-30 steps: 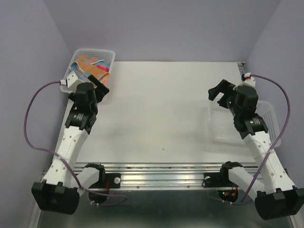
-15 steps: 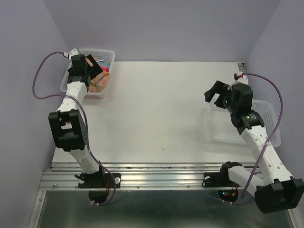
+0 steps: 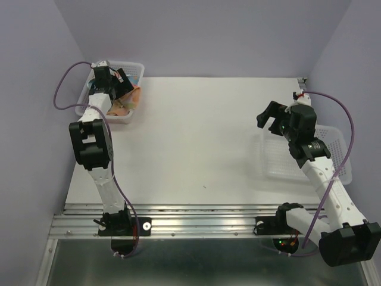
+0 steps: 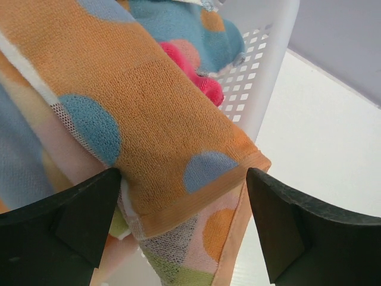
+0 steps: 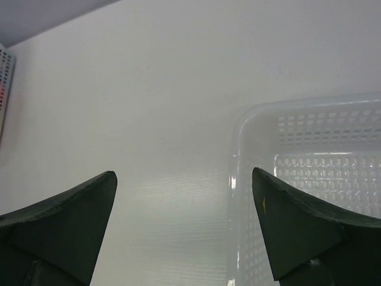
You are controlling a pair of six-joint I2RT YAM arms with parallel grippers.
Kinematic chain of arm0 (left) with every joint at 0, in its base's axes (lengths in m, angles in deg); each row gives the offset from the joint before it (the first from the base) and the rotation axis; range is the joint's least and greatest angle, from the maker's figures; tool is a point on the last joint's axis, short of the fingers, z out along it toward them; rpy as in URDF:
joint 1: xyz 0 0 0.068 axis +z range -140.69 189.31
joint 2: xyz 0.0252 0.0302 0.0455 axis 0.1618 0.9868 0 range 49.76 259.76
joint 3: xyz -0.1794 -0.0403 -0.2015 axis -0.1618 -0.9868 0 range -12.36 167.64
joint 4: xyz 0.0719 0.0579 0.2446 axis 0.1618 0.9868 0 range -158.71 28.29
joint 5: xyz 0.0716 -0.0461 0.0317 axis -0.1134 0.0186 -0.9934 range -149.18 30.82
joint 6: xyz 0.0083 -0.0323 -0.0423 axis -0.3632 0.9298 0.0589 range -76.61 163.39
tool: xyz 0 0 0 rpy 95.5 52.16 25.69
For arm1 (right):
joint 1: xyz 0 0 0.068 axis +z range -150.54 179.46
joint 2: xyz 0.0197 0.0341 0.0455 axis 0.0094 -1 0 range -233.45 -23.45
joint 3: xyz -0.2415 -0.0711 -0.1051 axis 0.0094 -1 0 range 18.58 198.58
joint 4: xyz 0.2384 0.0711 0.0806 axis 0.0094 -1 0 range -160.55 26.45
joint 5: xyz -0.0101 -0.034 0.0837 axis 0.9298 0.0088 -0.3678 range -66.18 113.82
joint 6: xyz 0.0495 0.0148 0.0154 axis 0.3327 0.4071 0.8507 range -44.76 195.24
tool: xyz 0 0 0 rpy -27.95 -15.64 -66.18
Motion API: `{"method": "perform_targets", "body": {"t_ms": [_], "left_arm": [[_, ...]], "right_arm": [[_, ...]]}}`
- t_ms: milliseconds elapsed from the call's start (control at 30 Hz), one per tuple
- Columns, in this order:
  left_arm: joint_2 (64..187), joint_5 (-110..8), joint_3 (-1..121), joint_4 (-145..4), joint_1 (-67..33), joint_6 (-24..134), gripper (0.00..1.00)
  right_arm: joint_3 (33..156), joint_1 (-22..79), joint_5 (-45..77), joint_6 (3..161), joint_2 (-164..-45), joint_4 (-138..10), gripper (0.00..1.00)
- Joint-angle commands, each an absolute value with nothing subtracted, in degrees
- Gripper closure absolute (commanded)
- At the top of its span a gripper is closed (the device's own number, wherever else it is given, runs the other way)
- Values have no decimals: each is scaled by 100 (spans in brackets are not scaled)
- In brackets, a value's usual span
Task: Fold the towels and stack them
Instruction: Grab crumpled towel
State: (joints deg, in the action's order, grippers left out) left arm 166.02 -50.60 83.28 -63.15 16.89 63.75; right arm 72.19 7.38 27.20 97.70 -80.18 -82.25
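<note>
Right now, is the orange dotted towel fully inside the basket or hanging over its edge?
Hanging over. In the left wrist view the orange towel drapes across the basket rim toward the table.

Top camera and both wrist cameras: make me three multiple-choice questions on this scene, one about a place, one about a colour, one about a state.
1. Where does the white mesh plastic basket holding towels stand?
A. At the far left corner of the white table
B. At the table's centre
C. At the near right edge

2. What colour is the draped towel hanging over that basket's rim?
A. Dark purple
B. Orange with blue dots
C. Plain green

3. How is the right gripper?
A. Shut on a towel
B. Shut on a basket
C. Open, holding nothing

Answers:
1 A: the top view shows it at the far left corner.
2 B: the left wrist view shows orange terry with blue dots over the rim.
3 C: the right wrist view shows spread fingers, with only table and the empty white mesh basket beyond them.
</note>
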Motion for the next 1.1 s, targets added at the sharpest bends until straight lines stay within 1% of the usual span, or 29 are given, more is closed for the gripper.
{"method": "perform_targets", "body": {"t_ms": [0,33,100,133,167,200,233,267,333,367,433,467,633,700,900,1067], "left_arm": [[16831,-4715,8792,-6256,1687,6298,1],[16876,-4697,8871,-6230,1687,6316,1],[16955,-4670,8907,-6203,1678,6334,7],[16955,-4670,8907,-6203,1687,6351,11],[16946,-4670,8916,-6212,1678,6351,18],[16938,-4662,8924,-6203,1661,6351,21],[16946,-4653,8942,-6212,1652,6325,31],[16946,-4653,8951,-6212,1643,6325,35],[16955,-4635,8986,-6186,1643,6334,50],[16964,-4635,9003,-6159,1643,6377,66],[16946,-4635,9012,-6133,1643,6395,85],[16903,-4653,9021,-6141,1643,6395,100],[16631,-4671,8925,-6159,1634,6378,100],[16332,-4539,8793,-6299,1634,6378,100],[15085,-4407,7828,-7001,1617,6483,100],[14022,-4092,7466,-7397,1494,6474,100]], "right_arm": [[7308,755,2927,9686,-8049,-7928,0],[7299,755,2953,9695,-8058,-7911,0],[7281,755,2962,9704,-8058,-7902,0],[7273,755,2954,9704,-8058,-7893,0],[7264,746,2962,9704,-8049,-7876,0],[7264,746,2954,9704,-8049,-7876,0],[7264,754,2954,9704,-8058,-7876,0],[7255,746,2962,9704,-8049,-7876,0],[7255,746,2980,9704,-8040,-7876,0],[7255,754,2989,9704,-8040,-7876,0],[7246,755,2980,9704,-8031,-7867,0],[7255,755,2980,9695,-8023,-7867,0],[7237,755,2980,9704,-8005,-7858,0],[7228,755,2945,9704,-7996,-7841,0],[7202,746,2918,9704,-7847,-7806,0],[7097,746,2848,9704,-7593,-7665,0]]}}
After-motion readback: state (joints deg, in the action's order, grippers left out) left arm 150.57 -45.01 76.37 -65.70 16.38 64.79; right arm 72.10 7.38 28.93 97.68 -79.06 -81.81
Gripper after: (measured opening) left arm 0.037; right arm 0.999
